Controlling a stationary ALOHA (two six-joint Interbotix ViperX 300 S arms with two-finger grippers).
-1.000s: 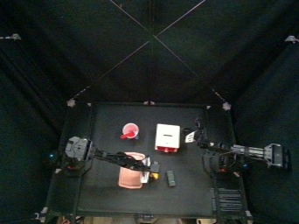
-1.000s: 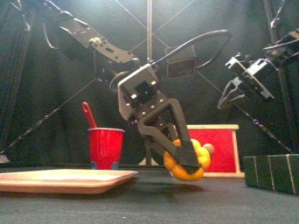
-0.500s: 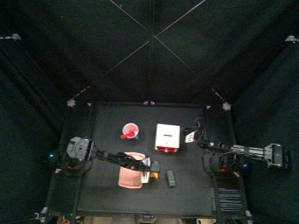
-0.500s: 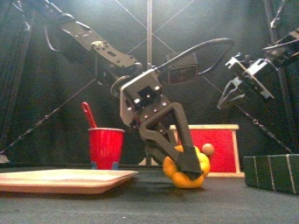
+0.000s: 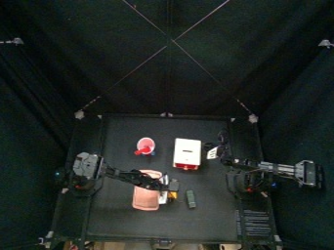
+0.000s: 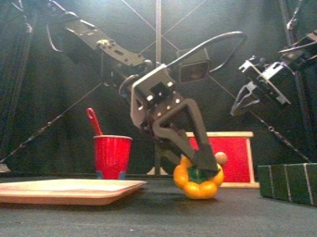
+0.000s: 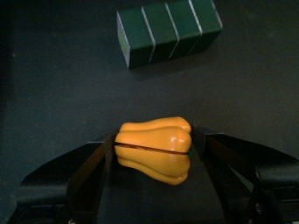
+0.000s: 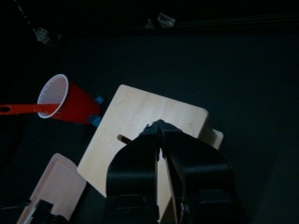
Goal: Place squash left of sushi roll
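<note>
My left gripper (image 7: 155,162) is clamped on the squash (image 7: 155,149), one jaw against each side, and the front view shows the squash (image 6: 198,178) down at the table (image 6: 148,218) surface, just right of the pale board (image 6: 69,190). From above, the squash (image 5: 167,195) lies at about nine o'clock from the sushi roll (image 5: 189,198), just beside it and apart from it. My wrist camera shows the dark green sushi roll (image 7: 170,31) lying well clear of the squash. The red cup (image 6: 113,155) stands behind the board, and the white-and-red box (image 6: 231,157) stands behind the squash. My right gripper (image 8: 163,144) hangs raised above the box (image 8: 146,131), jaws pressed together and holding nothing.
</note>
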